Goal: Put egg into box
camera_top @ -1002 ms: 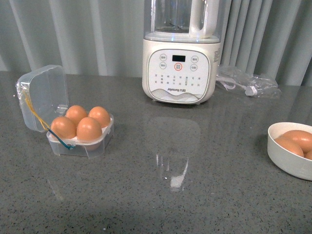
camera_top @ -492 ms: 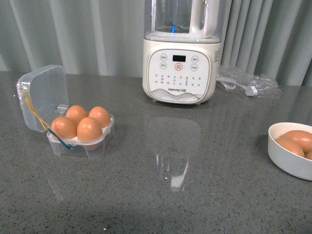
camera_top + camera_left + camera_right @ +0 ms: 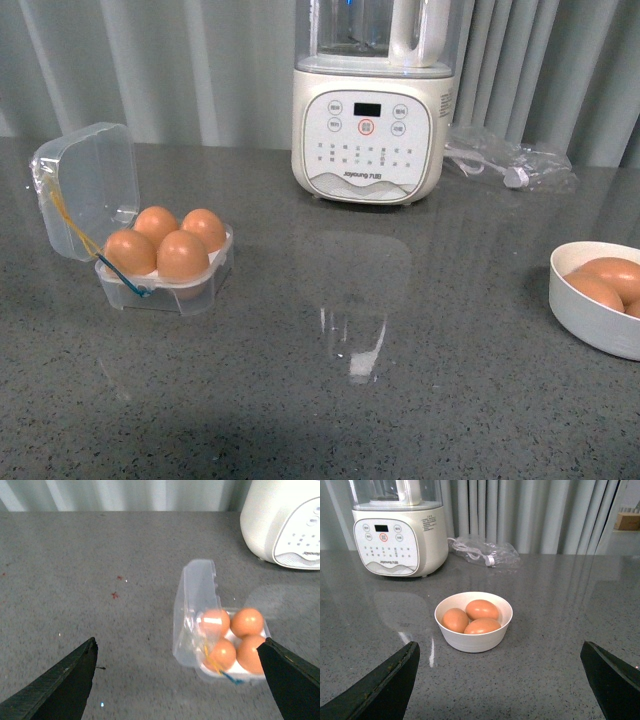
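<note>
The clear box [image 3: 168,296] stands at the left of the table, its hinged lid [image 3: 85,190] open and upright. Every cell holds a brown egg [image 3: 182,255], with yellow and blue cords at its side. In the left wrist view the box lid [image 3: 197,597] and four eggs [image 3: 247,622] lie ahead of my open, empty left gripper [image 3: 177,647]. My right gripper [image 3: 500,647] is open and empty, short of a white bowl [image 3: 475,641] holding three brown eggs [image 3: 481,609]. Neither gripper shows in the front view.
A cream blender [image 3: 368,120] stands at the back centre. A clear bag with a cable [image 3: 510,165] lies to its right. The white bowl [image 3: 590,325] is at the right edge. A grey curtain hangs behind the table.
The whole front picture has shifted a little, so box, blender and bowl sit slightly higher in it. Nothing on the table has moved relative to the rest.
</note>
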Action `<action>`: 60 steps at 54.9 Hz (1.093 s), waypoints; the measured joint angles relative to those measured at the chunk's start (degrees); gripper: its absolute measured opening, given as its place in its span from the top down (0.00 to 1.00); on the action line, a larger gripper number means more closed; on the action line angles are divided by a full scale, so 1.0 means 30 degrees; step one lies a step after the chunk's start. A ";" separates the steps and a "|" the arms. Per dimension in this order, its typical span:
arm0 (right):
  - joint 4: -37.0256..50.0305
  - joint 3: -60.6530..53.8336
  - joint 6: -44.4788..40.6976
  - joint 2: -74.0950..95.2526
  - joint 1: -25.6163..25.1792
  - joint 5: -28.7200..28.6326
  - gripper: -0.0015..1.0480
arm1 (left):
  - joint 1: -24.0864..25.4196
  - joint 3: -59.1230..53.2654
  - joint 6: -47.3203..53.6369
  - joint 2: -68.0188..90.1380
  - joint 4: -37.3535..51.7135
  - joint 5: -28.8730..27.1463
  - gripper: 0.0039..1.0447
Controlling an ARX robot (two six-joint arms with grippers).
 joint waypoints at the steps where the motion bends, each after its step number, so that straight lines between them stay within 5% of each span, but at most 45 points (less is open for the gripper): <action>1: 0.0000 0.0000 0.0000 0.0000 0.0000 0.0000 0.07 | -0.0022 0.0415 0.0131 0.0568 0.0197 -0.0087 0.06; 26: 0.0000 0.0000 0.0000 0.0000 0.0000 0.0000 0.07 | 0.3191 0.7468 0.3038 1.0229 0.0896 -0.2506 0.06; 60: -0.0007 0.0000 0.0000 0.0000 0.0000 0.0000 0.07 | -0.0466 0.6062 0.0539 1.0397 -0.0197 -0.1071 0.06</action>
